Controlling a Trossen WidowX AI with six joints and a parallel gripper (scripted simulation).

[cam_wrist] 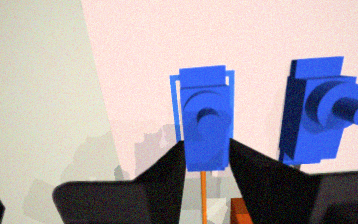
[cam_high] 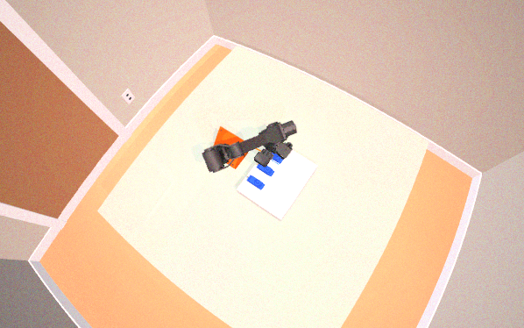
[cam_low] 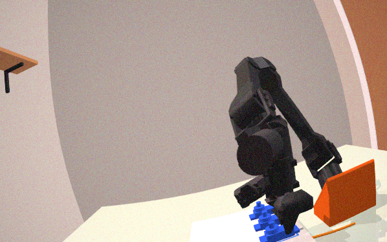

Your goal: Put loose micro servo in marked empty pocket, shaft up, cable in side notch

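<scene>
The loose blue servo (cam_wrist: 206, 100) (cam_low: 272, 230) (cam_high: 278, 159) is upright with its shaft up, low over the white deck (cam_high: 286, 188) (cam_low: 218, 226) (cam_wrist: 135, 30). The gripper (cam_wrist: 206, 145) (cam_low: 284, 228) is shut on it, one finger on each long side. The blue pocket outline (cam_wrist: 231, 95) shows on both sides of the servo in the wrist view. The body looks at least partly down in the pocket, but I cannot tell whether the ears touch the deck. The orange cable (cam_wrist: 203, 195) (cam_low: 334, 230) runs from the finger end over the deck edge; the notch is hidden.
Two seated blue servos stand in a row beside the held one, the nearer one (cam_wrist: 320, 110) (cam_high: 265, 169) close to a finger, the farther one (cam_high: 256, 182) beyond it. An orange wedge-shaped block (cam_low: 351, 197) (cam_high: 222, 137) stands off the deck's cable side.
</scene>
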